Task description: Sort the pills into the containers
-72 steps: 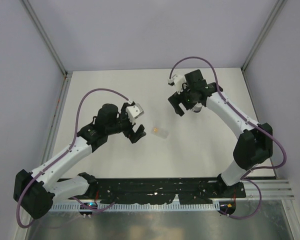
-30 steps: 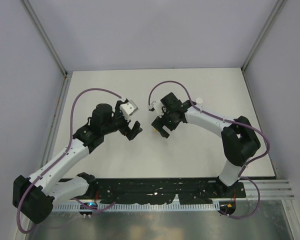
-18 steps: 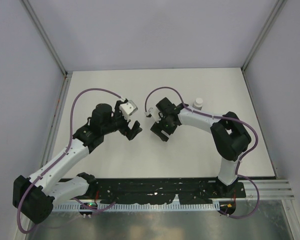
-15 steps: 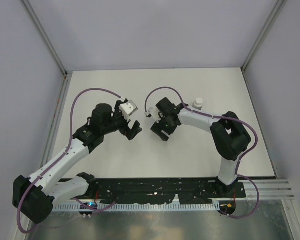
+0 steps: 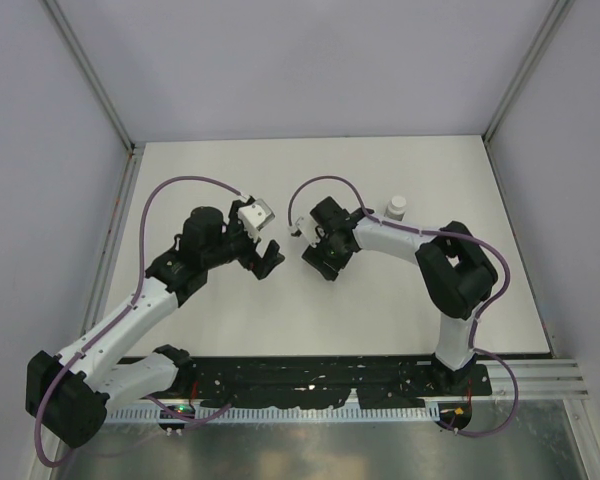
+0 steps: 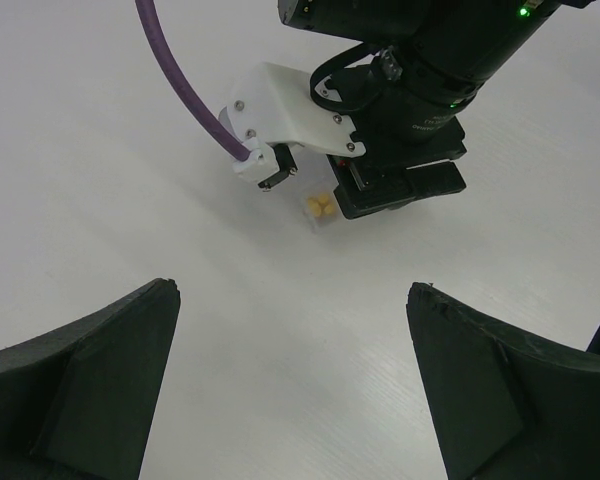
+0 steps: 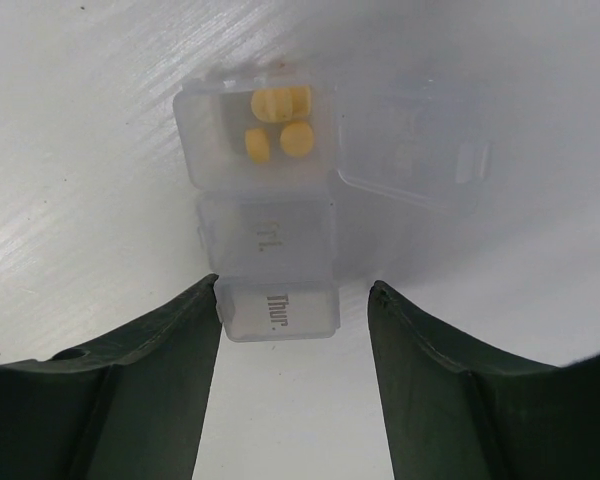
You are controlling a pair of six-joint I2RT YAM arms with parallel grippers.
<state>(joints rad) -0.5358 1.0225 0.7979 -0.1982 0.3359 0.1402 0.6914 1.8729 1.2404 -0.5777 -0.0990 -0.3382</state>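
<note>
A clear pill box (image 7: pixel 270 250) lies on the white table, with compartments marked by day. Its far compartment is open, lid (image 7: pixel 410 150) flipped aside, and holds at least four orange pills (image 7: pixel 280 120). My right gripper (image 7: pixel 295 290) straddles the box's near end, marked "Thur.". Its left finger touches the box and a gap stays at its right finger. From above, the right gripper (image 5: pixel 323 262) covers the box. My left gripper (image 6: pixel 292 288) hangs wide open over bare table, facing the box (image 6: pixel 320 208) from a short way off. The white-capped bottle (image 5: pixel 397 207) stands upright behind the right arm.
The left gripper (image 5: pixel 265 258) and the right gripper are close together mid-table. A purple cable (image 6: pixel 180 80) loops off the right wrist. Walls and frame posts (image 5: pixel 110 110) bound the table.
My right arm swung left from beside the bottle down onto the pill box, and its jaws narrowed around the box's end. The left arm barely moved.
</note>
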